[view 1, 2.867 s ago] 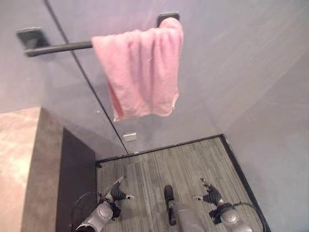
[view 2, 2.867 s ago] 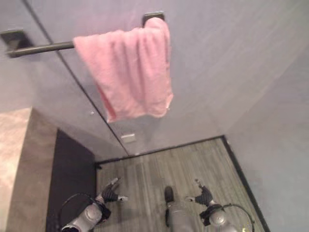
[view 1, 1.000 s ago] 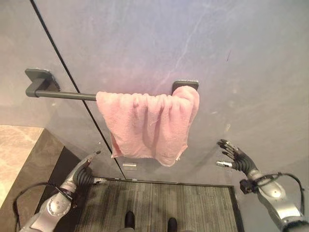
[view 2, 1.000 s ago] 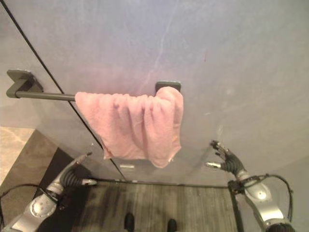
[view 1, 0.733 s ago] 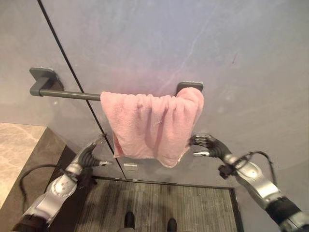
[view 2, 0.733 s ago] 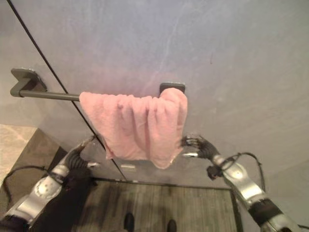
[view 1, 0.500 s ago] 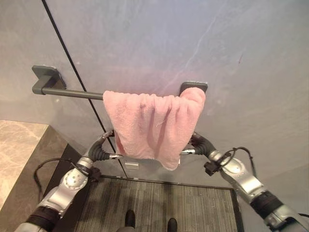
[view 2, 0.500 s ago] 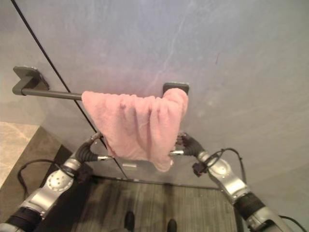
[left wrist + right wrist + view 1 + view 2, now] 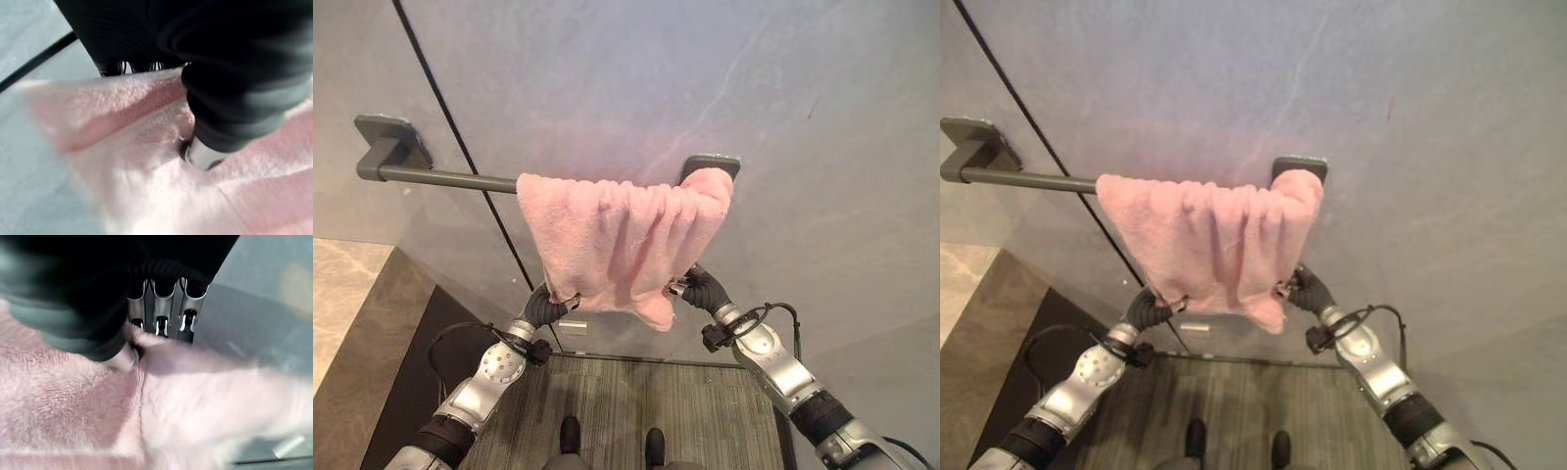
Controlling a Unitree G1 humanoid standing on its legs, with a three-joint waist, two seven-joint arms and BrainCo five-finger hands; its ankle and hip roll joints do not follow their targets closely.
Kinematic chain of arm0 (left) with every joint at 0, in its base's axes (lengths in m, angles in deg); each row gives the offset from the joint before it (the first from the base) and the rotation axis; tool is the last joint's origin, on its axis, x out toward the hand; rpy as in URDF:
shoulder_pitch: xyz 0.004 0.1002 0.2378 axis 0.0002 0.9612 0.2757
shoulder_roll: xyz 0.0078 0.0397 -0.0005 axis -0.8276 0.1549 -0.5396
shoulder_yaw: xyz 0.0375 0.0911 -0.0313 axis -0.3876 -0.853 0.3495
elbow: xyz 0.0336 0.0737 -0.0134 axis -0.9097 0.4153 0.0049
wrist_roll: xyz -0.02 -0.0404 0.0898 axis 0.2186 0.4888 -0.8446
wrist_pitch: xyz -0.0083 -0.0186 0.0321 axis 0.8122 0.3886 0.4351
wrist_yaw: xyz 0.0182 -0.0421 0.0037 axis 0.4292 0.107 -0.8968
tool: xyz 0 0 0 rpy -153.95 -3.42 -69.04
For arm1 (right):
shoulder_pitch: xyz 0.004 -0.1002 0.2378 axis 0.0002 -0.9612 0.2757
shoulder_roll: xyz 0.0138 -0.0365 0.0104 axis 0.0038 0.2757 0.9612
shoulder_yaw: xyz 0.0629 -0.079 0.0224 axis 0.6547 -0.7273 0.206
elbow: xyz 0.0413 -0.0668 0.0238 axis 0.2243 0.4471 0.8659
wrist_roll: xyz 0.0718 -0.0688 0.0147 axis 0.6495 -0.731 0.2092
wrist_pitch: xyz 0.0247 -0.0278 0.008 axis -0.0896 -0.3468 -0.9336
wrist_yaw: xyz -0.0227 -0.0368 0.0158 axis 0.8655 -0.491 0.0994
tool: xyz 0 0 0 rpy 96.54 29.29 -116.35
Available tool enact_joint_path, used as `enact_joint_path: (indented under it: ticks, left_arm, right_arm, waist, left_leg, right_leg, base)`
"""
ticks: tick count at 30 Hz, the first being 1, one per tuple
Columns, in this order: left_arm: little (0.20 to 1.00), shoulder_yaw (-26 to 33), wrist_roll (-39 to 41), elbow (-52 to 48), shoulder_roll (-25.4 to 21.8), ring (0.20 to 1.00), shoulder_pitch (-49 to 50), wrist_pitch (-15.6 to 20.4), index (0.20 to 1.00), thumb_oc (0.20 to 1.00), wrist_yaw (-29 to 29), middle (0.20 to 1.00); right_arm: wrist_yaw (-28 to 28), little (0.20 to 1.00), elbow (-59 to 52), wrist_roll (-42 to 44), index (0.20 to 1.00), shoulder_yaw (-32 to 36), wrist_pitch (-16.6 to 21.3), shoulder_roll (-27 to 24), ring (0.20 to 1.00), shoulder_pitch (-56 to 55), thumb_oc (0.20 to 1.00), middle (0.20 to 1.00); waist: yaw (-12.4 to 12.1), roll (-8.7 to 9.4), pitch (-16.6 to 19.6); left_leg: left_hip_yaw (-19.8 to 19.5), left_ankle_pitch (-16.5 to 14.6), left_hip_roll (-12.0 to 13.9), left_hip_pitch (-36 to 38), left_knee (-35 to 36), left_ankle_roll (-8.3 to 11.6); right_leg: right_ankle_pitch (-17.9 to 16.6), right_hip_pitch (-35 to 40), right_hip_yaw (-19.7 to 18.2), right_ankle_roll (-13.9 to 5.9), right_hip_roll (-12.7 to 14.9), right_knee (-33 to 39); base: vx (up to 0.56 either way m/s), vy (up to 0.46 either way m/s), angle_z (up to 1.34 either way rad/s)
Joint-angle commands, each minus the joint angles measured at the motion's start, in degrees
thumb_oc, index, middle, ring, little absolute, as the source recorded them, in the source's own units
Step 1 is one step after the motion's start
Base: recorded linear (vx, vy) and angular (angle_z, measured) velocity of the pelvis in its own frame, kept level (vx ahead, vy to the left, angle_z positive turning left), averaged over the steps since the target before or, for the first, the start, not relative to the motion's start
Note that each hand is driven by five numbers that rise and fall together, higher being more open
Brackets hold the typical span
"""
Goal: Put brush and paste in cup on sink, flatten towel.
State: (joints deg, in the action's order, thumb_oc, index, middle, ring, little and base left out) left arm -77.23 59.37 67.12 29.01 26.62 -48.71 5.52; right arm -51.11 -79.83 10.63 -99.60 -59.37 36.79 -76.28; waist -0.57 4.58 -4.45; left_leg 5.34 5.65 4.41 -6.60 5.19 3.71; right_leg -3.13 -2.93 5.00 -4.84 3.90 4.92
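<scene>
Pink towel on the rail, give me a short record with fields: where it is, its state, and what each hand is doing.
towel: pink towel, draped over the dark wall rail
towel position: bunched toward the rail's right-end bracket
towel state: gathered in folds, not flattened
left hand: left hand at the towel's lower left corner, thumb pinching the cloth
right hand: right hand at the lower right edge, fingers and thumb on the cloth
</scene>
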Motion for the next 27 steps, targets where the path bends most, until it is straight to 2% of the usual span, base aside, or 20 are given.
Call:
enact_joint_path:
  ticks: [1, 7, 11, 12, 13, 17, 22, 27]
  left_arm:
    - [0.200, 1.90, 0.80, -1.92, -0.84, 0.200, -2.24, 1.93, 0.200, 0.200, -0.19, 0.200]
    - [0.200, 7.28, 5.11, -10.37, -1.77, 0.200, 3.89, 3.68, 0.200, 0.200, -1.30, 0.200]
    - [0.200, 12.54, 5.42, -15.98, 0.26, 0.200, 10.91, 4.31, 0.200, 0.200, 0.87, 0.200]
    - [0.200, 12.67, 5.39, -16.07, 0.28, 0.200, 11.02, 4.26, 0.200, 0.200, 0.87, 0.200]
    - [0.200, 13.70, 5.44, -16.65, 1.00, 0.200, 12.47, 4.60, 0.200, 0.200, 1.72, 0.200]
    - [0.200, 15.37, 5.01, -15.36, 3.33, 0.200, 14.65, 4.54, 0.200, 0.200, 4.96, 0.200]
    - [0.200, 16.36, 6.52, -13.36, 5.72, 0.200, 15.61, 4.11, 0.200, 0.200, 7.03, 0.200]
    - [0.200, 14.67, 5.40, -11.53, 4.69, 0.200, 13.99, 3.25, 0.200, 0.200, 6.44, 0.200]
  right_arm:
    - [0.38, 0.200, -5.52, -0.58, 0.200, 4.03, 3.35, -1.02, 0.200, 1.43, 0.200, 0.200]
    - [-2.37, 0.200, -17.12, 3.68, 0.200, 6.89, 5.45, -2.70, 0.200, -2.32, 0.200, 0.200]
    - [-2.58, 0.200, -24.26, 2.91, 0.200, 3.30, 5.04, -2.46, 0.200, 2.25, 0.200, 0.200]
    - [-2.56, 0.200, -24.21, 2.90, 0.200, 3.18, 5.05, -2.43, 0.200, 2.35, 0.200, 0.200]
    - [-2.07, 0.200, -24.76, 1.84, 0.200, 1.35, 4.97, -1.25, 0.200, 4.81, 0.200, 0.200]
    - [0.77, 0.200, -24.88, -3.12, 0.200, -2.50, 4.61, 2.45, 0.200, 8.74, 0.200, 0.200]
    - [0.56, 0.200, -25.33, -4.69, 0.200, -6.59, 3.63, 5.12, 0.200, 10.88, 0.200, 0.200]
    - [0.16, 0.200, -21.71, -6.24, 0.200, -9.17, 2.64, 5.61, 0.200, 11.78, 0.200, 0.200]
  waist:
    - [-0.44, 1.35, 0.99]
    - [-0.71, 1.89, 1.36]
    - [-2.58, 2.23, 1.66]
    - [-2.45, 2.22, 1.65]
    - [-3.55, 2.21, 1.63]
    - [-5.27, 2.03, 1.42]
    - [-6.80, 1.95, 1.09]
    - [-7.08, 1.64, 1.28]
  left_leg:
    - [1.68, -2.79, 0.75, 3.70, -0.19, 0.83]
    - [1.81, -2.71, 1.21, 4.03, -0.19, 1.17]
    - [1.20, -2.54, 1.34, 4.16, -0.19, 1.56]
    - [1.16, -2.54, 1.34, 4.17, -0.19, 1.57]
    - [0.85, -2.38, 1.36, 3.99, -0.19, 1.65]
    - [0.10, -2.00, 1.28, 3.32, -0.19, 1.86]
    - [-0.95, -1.63, 1.27, 3.16, -0.19, 2.00]
    - [-1.40, -1.55, 1.25, 3.58, -0.19, 2.00]
  right_leg:
    - [-1.46, 0.74, -0.60, -4.74, 4.43, -0.06]
    - [-1.47, 1.08, -0.19, -4.79, 4.33, 0.08]
    - [-1.23, 1.79, 0.56, -4.64, 4.30, 0.08]
    - [-1.22, 1.82, 0.60, -4.64, 4.30, 0.08]
    - [-1.16, 1.91, 0.99, -4.56, 4.36, 0.08]
    - [-0.93, 2.01, 1.83, -4.42, 4.56, 0.08]
    - [-0.70, 2.63, 2.89, -4.22, 4.70, 0.08]
    - [-0.58, 3.33, 3.43, -4.19, 4.76, 0.08]
  base:
    - [-0.01, -0.010, -0.04]
    - [-0.01, -0.006, 0.01]
    - [-0.02, -0.027, -0.02]
    - [-0.02, -0.017, 0.09]
    - [-0.03, -0.015, 0.12]
    - [-0.03, -0.014, 0.09]
    - [-0.02, -0.022, 0.27]
    - [0.00, -0.004, 0.04]
